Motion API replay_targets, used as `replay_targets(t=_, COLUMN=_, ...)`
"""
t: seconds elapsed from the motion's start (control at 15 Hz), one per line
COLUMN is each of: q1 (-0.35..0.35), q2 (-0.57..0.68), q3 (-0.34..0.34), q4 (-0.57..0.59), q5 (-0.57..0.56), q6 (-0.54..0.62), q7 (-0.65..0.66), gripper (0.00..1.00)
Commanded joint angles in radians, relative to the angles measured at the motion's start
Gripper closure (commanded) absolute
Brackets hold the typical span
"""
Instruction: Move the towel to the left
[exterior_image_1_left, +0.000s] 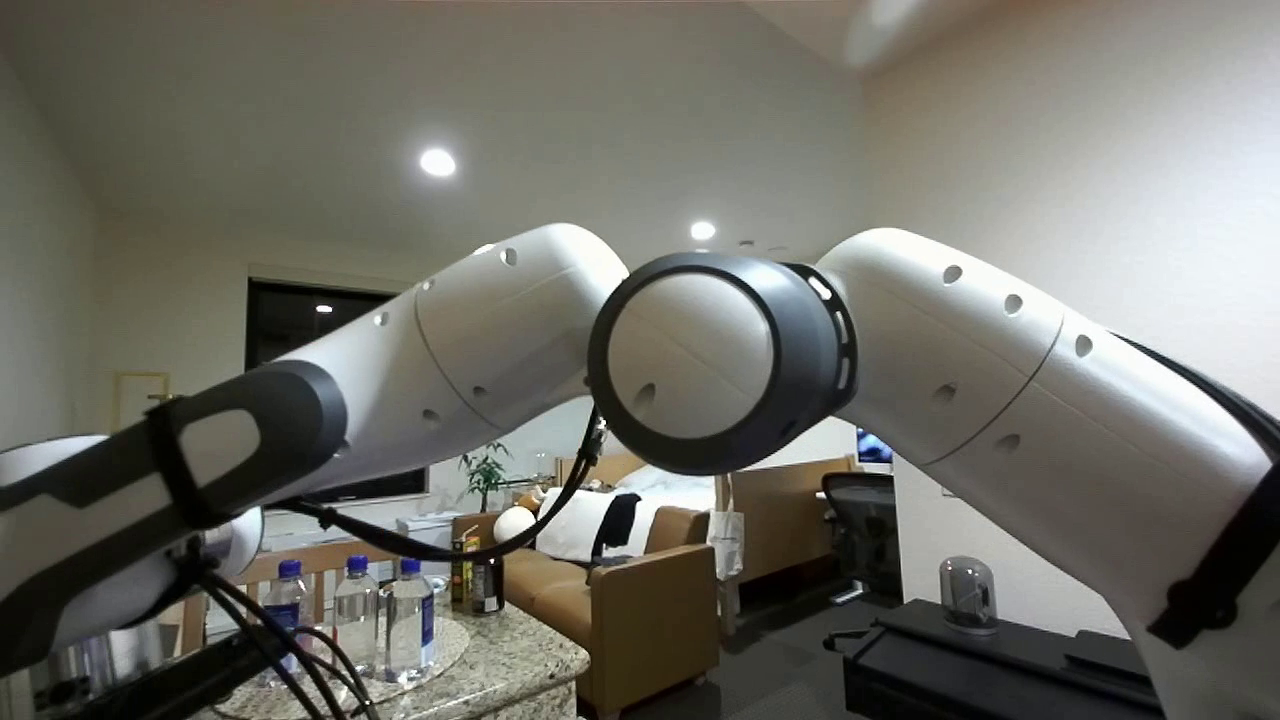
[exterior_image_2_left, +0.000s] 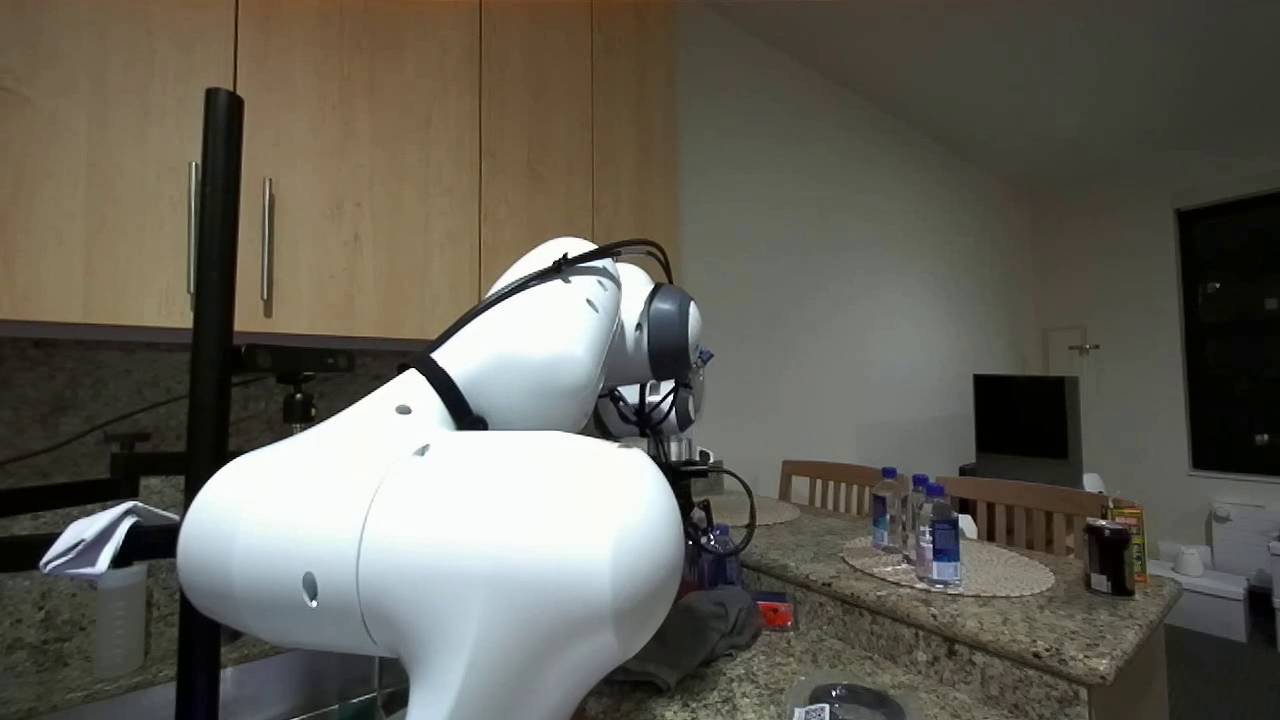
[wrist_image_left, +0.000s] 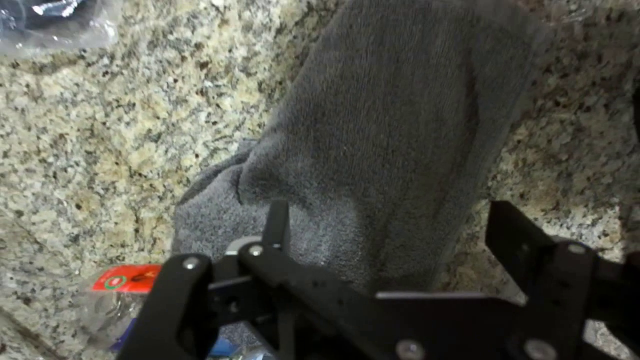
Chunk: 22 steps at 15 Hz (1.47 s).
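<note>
A dark grey towel (wrist_image_left: 380, 125) lies crumpled and folded on the speckled granite counter (wrist_image_left: 125, 150) in the wrist view. It also shows in an exterior view (exterior_image_2_left: 700, 635), partly hidden behind the white arm. My gripper (wrist_image_left: 390, 212) is open, its two black fingers wide apart in the wrist view. The towel's lower part lies between and beneath the fingers. The left finger is over the towel, and the right finger is over bare granite just past the towel's edge. Nothing is held. How high the fingertips are above the towel cannot be told. The arm mostly hides the gripper in the second exterior view.
A red-labelled plastic package (wrist_image_left: 127, 277) lies beside the towel. A clear bag with a dark item (wrist_image_left: 55, 22) lies at the wrist view's upper left. Water bottles (exterior_image_2_left: 942, 540) and a dark can (exterior_image_2_left: 1110, 560) stand on the raised ledge (exterior_image_2_left: 1000, 635). A black pole (exterior_image_2_left: 215, 400) stands near the arm.
</note>
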Motion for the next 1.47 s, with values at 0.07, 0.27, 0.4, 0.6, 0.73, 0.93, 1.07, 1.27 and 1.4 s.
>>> replay_targets(t=0.07, q1=-0.044, q2=-0.101, q3=0.004, q4=-0.091, q5=0.051, q6=-0.088, q7=0.011, gripper=0.00)
replay_targets(t=0.27, q1=-0.071, q2=-0.136, q3=0.004, q4=-0.117, q5=0.078, q6=-0.114, q7=0.004, gripper=0.00)
replay_targets(t=0.4, q1=-0.086, q2=-0.162, q3=0.002, q4=-0.139, q5=0.090, q6=-0.096, q7=0.004, gripper=0.00)
replay_targets(t=0.6, q1=-0.104, q2=-0.187, q3=0.003, q4=-0.162, q5=0.106, q6=-0.088, q7=0.001, gripper=0.00)
replay_targets(t=0.73, q1=-0.117, q2=-0.205, q3=0.009, q4=-0.181, q5=0.124, q6=-0.067, q7=-0.010, gripper=0.00)
replay_targets(t=0.93, q1=-0.123, q2=-0.227, q3=0.009, q4=-0.202, q5=0.144, q6=-0.048, q7=-0.014, gripper=0.00)
replay_targets(t=1.07, q1=-0.124, q2=-0.240, q3=0.008, q4=-0.216, q5=0.151, q6=-0.038, q7=-0.016, gripper=0.00)
replay_targets(t=1.27, q1=-0.109, q2=-0.189, q3=-0.002, q4=-0.142, q5=0.130, q6=-0.067, q7=0.000, gripper=0.00)
replay_targets(t=1.4, q1=-0.108, q2=-0.186, q3=-0.003, q4=-0.142, q5=0.130, q6=-0.067, q7=0.000, gripper=0.00)
